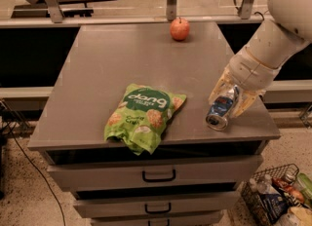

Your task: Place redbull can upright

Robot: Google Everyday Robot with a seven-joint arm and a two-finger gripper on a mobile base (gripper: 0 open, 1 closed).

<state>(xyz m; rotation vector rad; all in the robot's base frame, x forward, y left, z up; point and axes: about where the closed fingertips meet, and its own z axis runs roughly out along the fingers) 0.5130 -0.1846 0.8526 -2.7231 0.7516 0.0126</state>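
The redbull can (219, 115) lies on its side near the right front corner of the grey tabletop (136, 59), its round end facing the front edge. My gripper (227, 103) comes down on it from the upper right. One tan finger is on each side of the can's upper body, and the gripper is still closing on the can. Part of the can's far end is hidden under the gripper's wrist.
A green snack bag (142, 116) lies at the front middle of the table. A red apple (180, 28) stands at the back edge. Drawers (158, 175) sit below the top. A wire basket of items (278, 200) rests on the floor at the lower right.
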